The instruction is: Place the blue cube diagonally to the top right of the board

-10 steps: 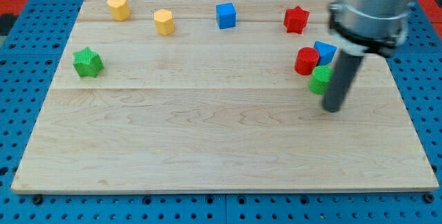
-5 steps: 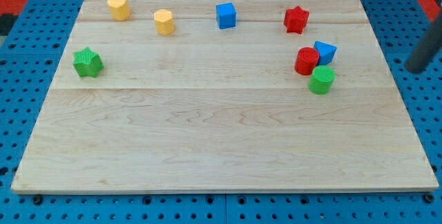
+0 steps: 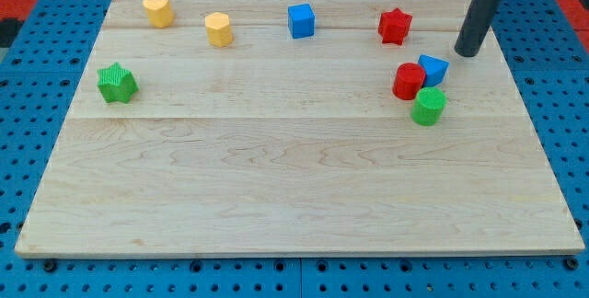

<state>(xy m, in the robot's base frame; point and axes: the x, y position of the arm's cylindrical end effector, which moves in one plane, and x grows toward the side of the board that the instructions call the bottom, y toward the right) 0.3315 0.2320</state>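
The blue cube (image 3: 301,20) sits near the view's top, a little right of the middle of the wooden board (image 3: 276,178). My tip (image 3: 468,52) is on the board near its top right, far to the right of the blue cube. It stands just up and right of a second blue block (image 3: 432,68) and right of the red star (image 3: 394,26).
A red cylinder (image 3: 409,81) and a green cylinder (image 3: 428,107) cluster with the second blue block at the right. A yellow heart (image 3: 158,10) and a yellow block (image 3: 218,29) lie at the top left. A green star (image 3: 117,83) is at the left.
My rod left the green cylinder, swung off the board's right edge, then came back onto the board at the top right. No block has moved.
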